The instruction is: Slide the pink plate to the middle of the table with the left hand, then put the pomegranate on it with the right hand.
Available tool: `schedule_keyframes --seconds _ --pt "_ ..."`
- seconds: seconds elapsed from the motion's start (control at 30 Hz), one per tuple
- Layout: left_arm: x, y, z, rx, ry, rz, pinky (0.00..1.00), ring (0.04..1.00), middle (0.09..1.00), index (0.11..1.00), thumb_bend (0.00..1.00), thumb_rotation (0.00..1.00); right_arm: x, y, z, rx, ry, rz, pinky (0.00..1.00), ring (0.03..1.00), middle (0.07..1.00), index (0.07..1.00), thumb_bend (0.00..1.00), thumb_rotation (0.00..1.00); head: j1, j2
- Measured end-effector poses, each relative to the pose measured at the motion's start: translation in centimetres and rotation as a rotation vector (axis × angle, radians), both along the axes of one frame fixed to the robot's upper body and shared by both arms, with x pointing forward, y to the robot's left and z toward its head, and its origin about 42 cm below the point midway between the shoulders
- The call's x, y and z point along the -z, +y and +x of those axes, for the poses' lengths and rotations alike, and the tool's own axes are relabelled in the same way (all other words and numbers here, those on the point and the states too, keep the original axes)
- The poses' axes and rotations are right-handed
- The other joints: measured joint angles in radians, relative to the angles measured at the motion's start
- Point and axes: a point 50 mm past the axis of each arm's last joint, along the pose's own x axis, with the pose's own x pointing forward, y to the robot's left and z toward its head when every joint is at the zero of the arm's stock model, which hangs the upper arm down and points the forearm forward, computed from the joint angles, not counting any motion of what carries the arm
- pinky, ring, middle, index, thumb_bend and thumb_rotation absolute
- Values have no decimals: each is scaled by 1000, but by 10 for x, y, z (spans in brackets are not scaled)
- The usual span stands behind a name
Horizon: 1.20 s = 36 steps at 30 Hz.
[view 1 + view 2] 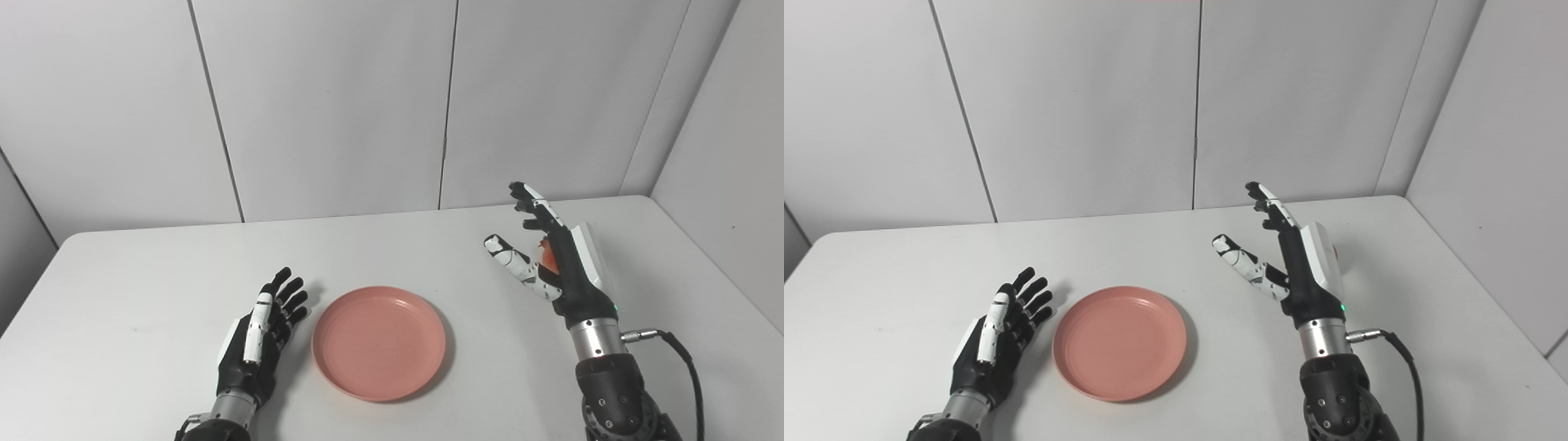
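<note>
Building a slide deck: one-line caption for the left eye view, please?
Open left hand beside empty pink plate; open right hand raised in front of the pomegranate.

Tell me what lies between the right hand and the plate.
Only bare table between the right hand and the plate; both eye views show it.

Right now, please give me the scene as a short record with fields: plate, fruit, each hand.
plate: pink plate flat on the table, near the middle, nothing on it
fruit: pomegranate mostly hidden behind the right hand
left hand: left hand open, beside the plate's left rim
right hand: right hand open, raised, not gripping the fruit
</note>
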Motion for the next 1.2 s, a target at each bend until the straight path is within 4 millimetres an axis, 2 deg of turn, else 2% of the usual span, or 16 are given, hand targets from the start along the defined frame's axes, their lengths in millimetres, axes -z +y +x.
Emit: schedule_keyframes --seconds 0.17,0.4,0.63,0.7,0.9,1.03,1.2 --pt "5 7 2 5 -2 -41 929 915 915 906 377 1000 0 -11 5 58 -5 -58 793 861 887 903 782 550 -51 -20" --pt "8 15 7 1 -9 -81 937 922 923 915 356 1000 -4 -37 19 147 -12 -161 777 852 887 902 862 412 -75 -26" --pt "7 20 8 13 -13 -68 951 932 935 927 346 1000 -2 -55 26 200 -2 -239 762 853 901 920 911 410 -101 -28" --pt "7 21 8 13 -14 -73 948 926 929 921 340 1000 -3 -59 27 211 0 -265 731 845 913 933 931 421 -104 -26" --pt "7 22 8 10 -12 -88 943 922 925 921 330 1000 -12 -68 35 258 33 -343 728 850 923 940 949 434 -109 -23" --pt "7 23 8 9 -12 -87 939 921 924 919 330 1000 -14 -76 39 292 101 -397 714 848 924 935 968 451 -111 -20" --pt "7 23 8 9 -11 -87 944 923 928 922 328 1000 -5 -82 46 295 220 -420 757 880 938 954 972 459 -114 -14"
